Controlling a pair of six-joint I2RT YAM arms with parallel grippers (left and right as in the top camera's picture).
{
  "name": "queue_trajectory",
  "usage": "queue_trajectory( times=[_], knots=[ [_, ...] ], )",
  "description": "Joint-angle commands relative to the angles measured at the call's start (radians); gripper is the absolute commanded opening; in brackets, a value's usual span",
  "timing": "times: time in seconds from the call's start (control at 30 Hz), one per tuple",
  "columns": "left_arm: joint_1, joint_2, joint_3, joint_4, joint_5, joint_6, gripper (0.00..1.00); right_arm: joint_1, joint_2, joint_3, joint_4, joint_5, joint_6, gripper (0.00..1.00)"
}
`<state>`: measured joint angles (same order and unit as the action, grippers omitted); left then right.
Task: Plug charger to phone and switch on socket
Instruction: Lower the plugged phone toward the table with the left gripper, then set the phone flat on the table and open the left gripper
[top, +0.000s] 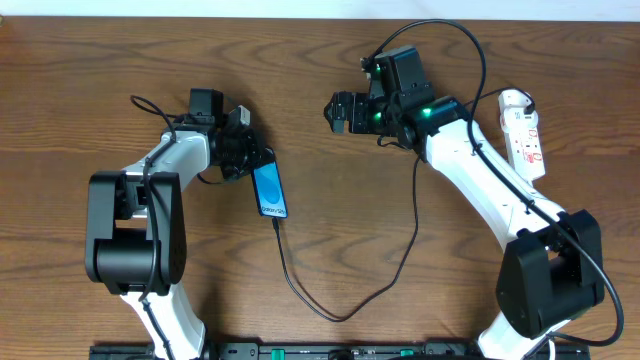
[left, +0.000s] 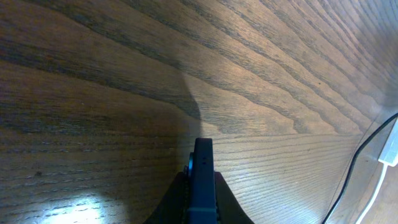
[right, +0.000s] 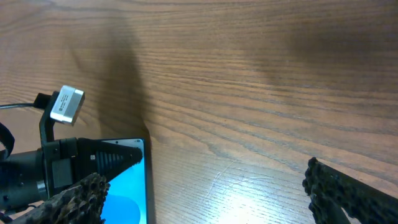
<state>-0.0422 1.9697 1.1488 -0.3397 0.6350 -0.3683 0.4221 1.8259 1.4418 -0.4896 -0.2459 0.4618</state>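
Observation:
The phone (top: 269, 190) lies at an angle left of centre, its blue screen up. My left gripper (top: 256, 160) is shut on its far end. In the left wrist view the phone's dark edge (left: 202, 163) stands upright between the closed fingers of my left gripper (left: 202, 200). The charger's black cable (top: 340, 317) meets the phone's near end and loops right. The socket (top: 525, 130), a white strip with red marks, lies at the far right. My right gripper (top: 338, 112) hovers open right of the phone, holding nothing. In its own view my right gripper (right: 205, 196) has the blue screen (right: 127, 186) beside its left finger.
The white cord and a black cable (left: 351, 171) cross the right edge of the left wrist view. The left arm's camera housing (right: 65, 104) shows beside the phone. The right arm's own black cable (top: 450, 30) arcs over the table's back edge.

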Motion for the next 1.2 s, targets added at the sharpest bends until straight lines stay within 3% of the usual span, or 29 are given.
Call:
queue_trajectory(
  times=[0.0,0.93,1.13,1.17],
  knots=[
    [-0.003,0.006,-0.002,0.001,-0.001,0.014,0.07,0.004,-0.002,0.009,-0.001,0.008,-0.015,0.99],
    [-0.003,0.007,-0.031,0.034,-0.071,0.035,0.08,0.004,-0.002,0.009,0.000,0.008,-0.015,0.99],
    [-0.003,0.007,-0.031,0.034,-0.071,0.035,0.17,0.004,-0.002,0.009,0.000,0.008,-0.015,0.99],
    [-0.003,0.007,-0.031,0.034,-0.071,0.035,0.23,0.004,-0.002,0.009,0.000,0.008,-0.015,0.99]
  ],
)
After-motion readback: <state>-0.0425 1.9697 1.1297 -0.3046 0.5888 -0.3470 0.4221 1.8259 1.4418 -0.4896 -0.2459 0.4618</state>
